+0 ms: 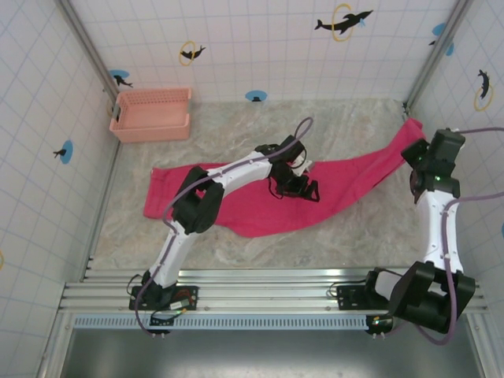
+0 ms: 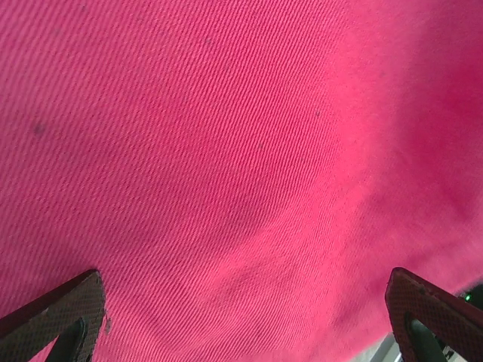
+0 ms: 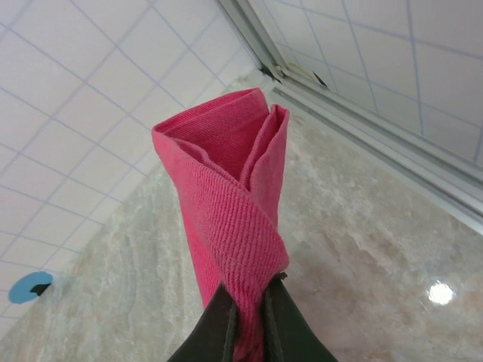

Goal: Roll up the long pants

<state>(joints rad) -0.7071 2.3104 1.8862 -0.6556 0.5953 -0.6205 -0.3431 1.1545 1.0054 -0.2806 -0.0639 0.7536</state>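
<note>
Magenta long pants [image 1: 350, 183] lie stretched left to right across the marbled table [image 1: 260, 252]. The right end rises toward the corner of the tiled wall. Left gripper [image 1: 297, 186] hangs over the middle of the cloth. From the wrist, its fingers [image 2: 56, 317] stand wide apart with nothing between them and the ribbed weave close below. Right gripper [image 3: 247, 320] is pinched tight on a folded end of the pants, holding it above the table. Salmon slotted basket [image 1: 151, 114] sits in the far left corner, apart from the pants.
</note>
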